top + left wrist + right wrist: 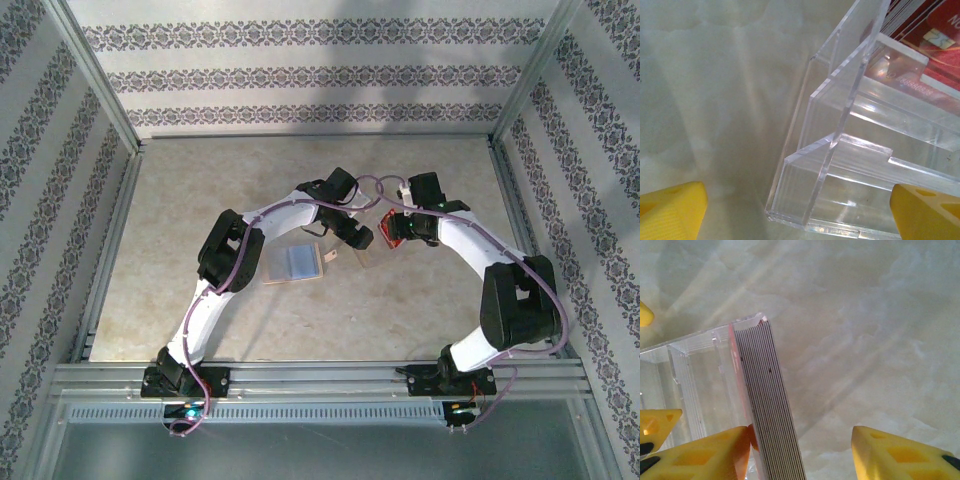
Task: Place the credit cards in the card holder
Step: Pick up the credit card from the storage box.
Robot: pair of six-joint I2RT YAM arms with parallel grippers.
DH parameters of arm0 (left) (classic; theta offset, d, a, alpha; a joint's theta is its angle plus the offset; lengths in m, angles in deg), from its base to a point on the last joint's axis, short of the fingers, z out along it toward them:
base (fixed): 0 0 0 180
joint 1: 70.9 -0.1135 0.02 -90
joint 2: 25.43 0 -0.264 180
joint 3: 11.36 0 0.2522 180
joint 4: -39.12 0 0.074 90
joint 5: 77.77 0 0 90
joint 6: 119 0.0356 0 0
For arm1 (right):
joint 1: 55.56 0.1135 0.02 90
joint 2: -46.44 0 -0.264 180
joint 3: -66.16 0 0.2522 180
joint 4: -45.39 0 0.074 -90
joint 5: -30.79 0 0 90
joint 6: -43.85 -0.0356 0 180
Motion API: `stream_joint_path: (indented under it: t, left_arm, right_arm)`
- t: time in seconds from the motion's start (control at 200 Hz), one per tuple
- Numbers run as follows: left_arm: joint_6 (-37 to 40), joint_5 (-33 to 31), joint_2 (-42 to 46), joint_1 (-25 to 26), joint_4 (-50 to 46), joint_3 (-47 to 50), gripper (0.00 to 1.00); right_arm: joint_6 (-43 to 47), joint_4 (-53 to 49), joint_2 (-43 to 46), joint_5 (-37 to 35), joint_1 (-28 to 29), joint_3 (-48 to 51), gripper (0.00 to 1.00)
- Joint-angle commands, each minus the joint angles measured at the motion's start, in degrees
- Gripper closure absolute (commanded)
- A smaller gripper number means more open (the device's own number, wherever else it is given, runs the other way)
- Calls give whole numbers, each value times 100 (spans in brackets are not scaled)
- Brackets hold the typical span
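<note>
- Right gripper (801,440) stands with its jaws wide apart astride the credit cards (767,405). One yellow finger (705,455) sits just beside the stack at 9 o'clock. The other sits at 3 o'clock with bare table between it and the cards. It clamps nothing.
- The cards stand on edge as a tight stack, striped edges up, against the end wall of a clear case (695,380).
- In the top view the red cards (392,232) lie near mid-table, under the right wrist.
- Left gripper (800,212) also gapes wide and grips nothing. The clear case (855,165) lies between its yellow fingers (670,210). Whether the 3 o'clock finger touches the case I cannot tell.
- The card holder (296,262) lies opened flat at about 8 o'clock from the cards. Its grey-blue pockets face up and its small tab (331,256) points toward 3 o'clock. It lies apart from both grippers.
- Both arms arch inward from their bases at 6 o'clock. The left arm (225,270) bends through an elbow at 9 o'clock, the right arm (515,300) through one at 4 o'clock. The wrists meet nearly nose to nose.
- The table (200,190) is open toward 12 and 9 o'clock. Patterned walls (300,70) close in three sides and a metal rail (320,372) runs along the near edge.
</note>
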Motion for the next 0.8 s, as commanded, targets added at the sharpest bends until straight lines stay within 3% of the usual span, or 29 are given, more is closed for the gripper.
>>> stream_joint_path:
  t: [0.0,0.36,0.62,0.794]
  left_arm:
    - [252,-437,-69,45,-420,239,6]
    - [250,-453,-113,44,-420,236,6]
    - [251,-469,-106,45,-427,229,6]
    - [261,-472,-97,45,-438,238,6]
  right_arm:
    - [18,-147,88,-172,-42,-30,44]
    - [76,-154,106,-49,12,-37,61]
    - [100,-219,259,-199,81,-43,64]
    - [102,-194,459,-256,134,2,72]
